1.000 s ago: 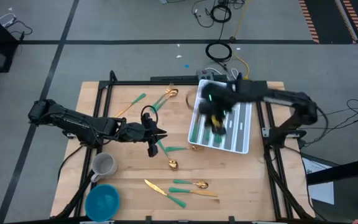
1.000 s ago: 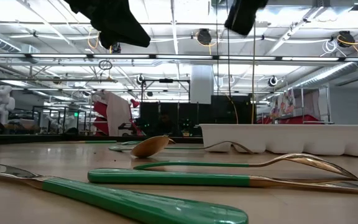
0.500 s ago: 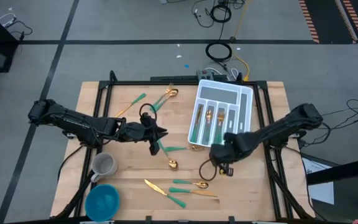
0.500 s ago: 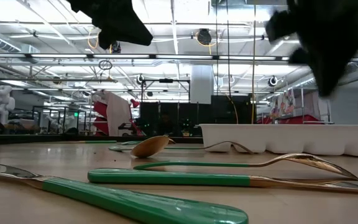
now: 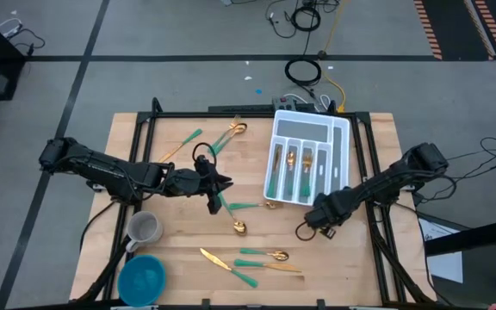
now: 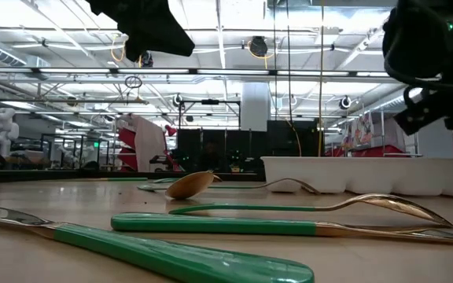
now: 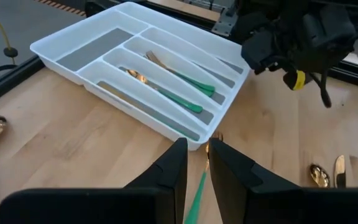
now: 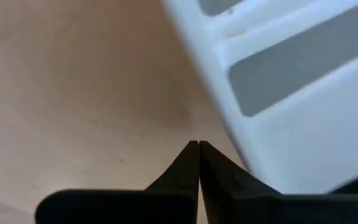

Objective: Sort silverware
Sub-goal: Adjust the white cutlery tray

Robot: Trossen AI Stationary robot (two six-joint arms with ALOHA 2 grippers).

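Hovering low over the wooden table, the right gripper has its dark fingers pressed together on nothing, just beside the white compartmented plastic tray. The left gripper stands narrowly parted above a teal-handled fork near the tray's corner; whether it grips that handle I cannot tell. A few gold-headed, teal-handled pieces lie in the tray's slots, others are scattered over the table: three at the far side, a spoon mid-table, several at the near edge. If the right gripper swings sideways, it could knock the tray. A grey mug and blue bowl sit close together.
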